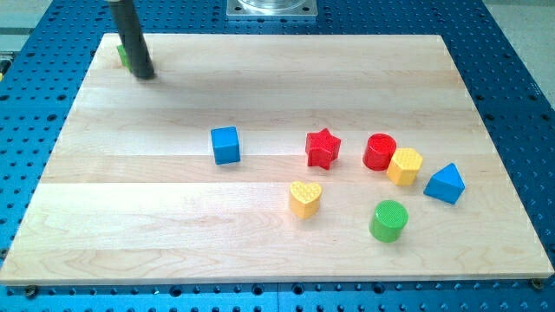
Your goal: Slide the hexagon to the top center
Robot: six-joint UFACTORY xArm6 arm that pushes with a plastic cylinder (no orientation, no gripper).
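Note:
A yellow hexagon block (405, 165) lies at the view's right middle, touching a red cylinder (379, 151) on its left. My tip (144, 74) rests on the board near the view's top left corner, far from the hexagon. A green block (123, 55) shows only as a sliver behind the rod; its shape cannot be made out.
A blue cube (225, 145) lies left of centre. A red star (323, 147) lies at centre. A yellow heart (304, 198) and a green cylinder (388, 219) lie lower. A blue triangle (445, 184) lies at the right. The wooden board (277, 78) sits on a blue perforated table.

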